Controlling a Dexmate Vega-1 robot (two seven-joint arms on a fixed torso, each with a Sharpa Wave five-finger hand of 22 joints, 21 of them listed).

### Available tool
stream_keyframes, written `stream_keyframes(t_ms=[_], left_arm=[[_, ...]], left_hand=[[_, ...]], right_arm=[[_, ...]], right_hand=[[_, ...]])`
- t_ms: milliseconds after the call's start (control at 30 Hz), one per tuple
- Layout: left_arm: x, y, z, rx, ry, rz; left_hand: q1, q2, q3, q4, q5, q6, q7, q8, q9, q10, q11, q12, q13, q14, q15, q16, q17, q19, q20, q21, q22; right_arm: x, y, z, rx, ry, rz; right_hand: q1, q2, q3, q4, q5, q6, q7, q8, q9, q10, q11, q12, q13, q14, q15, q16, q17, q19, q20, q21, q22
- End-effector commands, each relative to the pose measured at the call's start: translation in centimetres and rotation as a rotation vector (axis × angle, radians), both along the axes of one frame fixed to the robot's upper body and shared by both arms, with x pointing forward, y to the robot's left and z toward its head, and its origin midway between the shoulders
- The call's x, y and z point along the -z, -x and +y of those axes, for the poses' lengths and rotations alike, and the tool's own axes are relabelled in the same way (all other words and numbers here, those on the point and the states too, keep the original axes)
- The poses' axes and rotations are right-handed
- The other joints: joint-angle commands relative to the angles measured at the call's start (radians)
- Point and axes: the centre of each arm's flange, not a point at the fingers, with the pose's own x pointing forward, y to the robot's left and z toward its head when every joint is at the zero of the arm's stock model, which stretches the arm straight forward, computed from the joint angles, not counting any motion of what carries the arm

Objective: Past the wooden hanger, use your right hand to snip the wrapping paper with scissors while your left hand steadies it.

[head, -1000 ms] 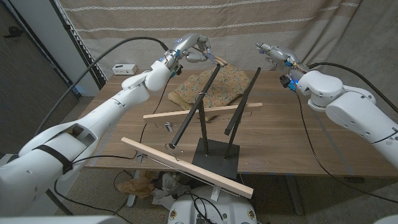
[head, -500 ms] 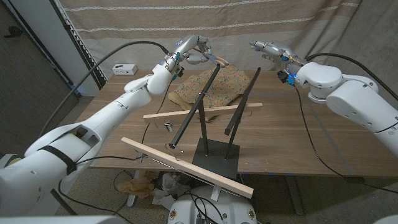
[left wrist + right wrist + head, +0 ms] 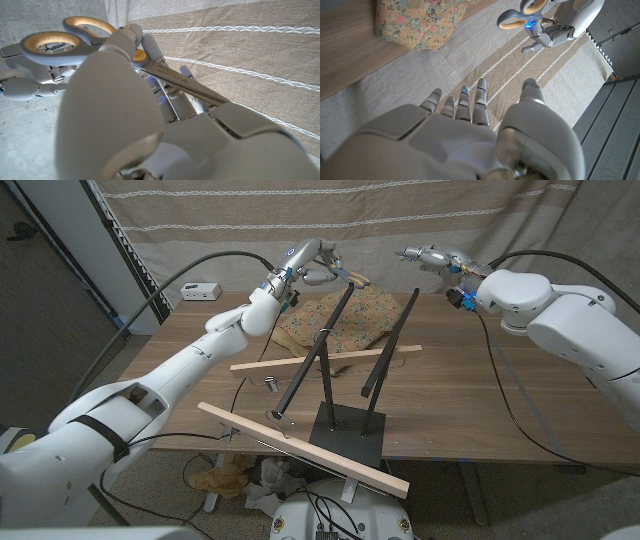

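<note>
Floral-print wrapping paper (image 3: 340, 317) is lying crumpled at the far side of my brown wooden table (image 3: 470, 395), behind the black metal stand with its slanted rods (image 3: 345, 375) and the pale wooden hanger bar (image 3: 325, 359) that sits across the middle. Funny thing is, the task wants the scissors in my right hand, but right now the grey-handled steel scissors with yellow-lined loops (image 3: 90, 37) are gripped by my left hand (image 3: 313, 260), held up in the air above the paper's far edge. My right hand (image 3: 432, 256) is up at about the same height, well apart from the left one, fingers spread and holding nothing; the right wrist view shows them (image 3: 470, 102) reaching out toward the scissors (image 3: 520, 12). So as far as I can judge we're at the handover step, no cutting yet and the paper untouched. Next move, I figure, needs the two hands brought together, the right one slipping into the loops properly before the left lets go, then the left dropping down to pin the paper. Fiddly bit is the loops.
</note>
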Motion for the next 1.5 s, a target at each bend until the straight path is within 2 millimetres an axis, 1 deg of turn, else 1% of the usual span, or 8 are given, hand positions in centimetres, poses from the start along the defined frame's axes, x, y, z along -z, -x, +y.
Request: stream_keyframes(t_ms=[33, 100, 133, 167, 400, 433, 500, 1500], left_arm=[[0.2, -0.3, -0.5, 0.005, 0.021, 0.008], [0.2, -0.3, -0.6, 0.007, 0.023, 0.008], [0.3, -0.4, -0.6, 0.009, 0.024, 0.008], [0.3, -0.4, -0.6, 0.01, 0.024, 0.007], [0.4, -0.7, -1.0, 0.018, 0.043, -0.018], [0.5, -0.8, -1.0, 0.019, 0.044, -0.021], [0.5, -0.9, -1.1, 0.017, 0.044, -0.028], [0.0, -1.3, -2.0, 0.019, 0.015, -0.018]], left_hand=[[0.0, -0.006, 0.057, 0.052, 0.003, 0.011, -0.001, 0.005, 0.07, 0.009, 0.0, 0.007, 0.001, 0.001, -0.004, -0.003, 0.001, 0.006, -0.042, -0.007, 0.002], [0.0, -0.006, 0.057, 0.052, 0.003, 0.011, -0.001, 0.005, 0.07, 0.009, 0.0, 0.007, 0.001, 0.001, -0.004, -0.003, 0.001, 0.006, -0.042, -0.007, 0.002], [-0.01, -0.014, -0.036, 0.046, -0.004, 0.01, -0.003, -0.016, 0.064, -0.065, 0.041, 0.073, 0.046, 0.009, 0.004, 0.01, 0.004, 0.021, -0.07, 0.017, 0.04], [0.004, 0.013, 0.013, 0.063, -0.015, 0.017, 0.001, -0.007, 0.073, 0.002, -0.014, 0.017, -0.054, 0.073, -0.004, -0.089, -0.074, 0.036, -0.089, -0.034, -0.059], [0.005, 0.012, 0.013, 0.061, -0.016, 0.014, 0.002, -0.008, 0.072, 0.005, -0.015, 0.018, -0.053, 0.073, -0.005, -0.09, -0.075, 0.038, -0.089, -0.035, -0.06], [0.006, 0.1, -0.034, 0.101, 0.017, -0.015, -0.004, -0.029, 0.071, -0.054, 0.098, 0.282, 0.102, -0.044, 0.019, 0.046, 0.022, -0.135, -0.1, 0.0, 0.049], [0.011, -0.015, -0.016, 0.109, -0.043, 0.016, -0.001, -0.002, 0.065, -0.026, -0.01, 0.102, -0.123, 0.12, -0.006, -0.133, -0.086, 0.072, -0.115, -0.025, -0.08], [0.033, -0.009, 0.027, 0.112, -0.042, 0.016, 0.0, 0.001, 0.068, -0.002, -0.017, 0.07, -0.133, 0.128, -0.007, -0.17, -0.092, 0.08, -0.117, -0.053, -0.082]], right_arm=[[-1.2, 0.8, 0.4, 0.016, 0.074, -0.016], [-1.4, 0.9, 0.7, 0.015, 0.093, -0.02], [-1.6, 0.9, 0.8, 0.014, 0.101, -0.021], [-1.7, 0.9, 1.0, 0.012, 0.108, -0.02], [-2.5, 1.1, 2.1, 0.031, 0.167, -0.018], [-2.6, 1.1, 2.3, 0.032, 0.175, -0.017], [-2.7, 1.1, 2.5, 0.04, 0.186, -0.014], [-4.3, -0.5, 4.0, 0.062, 0.29, 0.012]], right_hand=[[0.017, 0.001, 0.004, -0.001, -0.003, 0.018, -0.002, 0.011, 0.005, 0.009, 0.004, -0.002, 0.0, -0.002, 0.007, 0.0, 0.003, 0.003, 0.002, 0.003, 0.002], [0.019, 0.001, 0.005, -0.001, -0.004, 0.019, -0.001, 0.012, 0.005, 0.009, 0.001, -0.002, 0.0, -0.002, 0.007, 0.0, 0.003, 0.003, 0.003, 0.003, 0.002], [0.024, -0.001, 0.007, -0.001, -0.005, 0.025, -0.001, 0.015, 0.007, 0.011, 0.004, -0.002, 0.0, 0.001, 0.011, 0.001, 0.003, 0.018, 0.0, 0.008, 0.002], [0.027, -0.001, 0.009, -0.001, -0.005, 0.033, 0.001, 0.018, 0.008, 0.013, 0.006, -0.001, 0.0, 0.003, 0.015, 0.001, 0.003, 0.026, 0.0, 0.01, 0.002], [0.047, -0.003, 0.018, -0.003, -0.008, 0.065, 0.003, 0.032, 0.012, 0.02, 0.009, 0.0, -0.001, 0.011, 0.022, 0.003, 0.002, 0.035, 0.029, 0.009, 0.0], [0.05, -0.003, 0.019, -0.003, -0.008, 0.067, 0.004, 0.033, 0.012, 0.02, 0.009, 0.0, -0.001, 0.011, 0.021, 0.002, 0.002, 0.031, 0.032, 0.007, 0.0], [0.054, -0.004, 0.021, -0.004, -0.008, 0.07, 0.006, 0.034, 0.013, 0.021, 0.009, 0.0, -0.001, 0.011, 0.022, 0.002, 0.002, 0.029, 0.033, 0.005, 0.0], [0.122, -0.035, 0.036, -0.002, 0.008, 0.138, 0.023, 0.063, 0.024, 0.009, 0.028, -0.014, -0.004, 0.013, 0.029, -0.005, 0.002, -0.007, 0.048, -0.009, 0.001]])
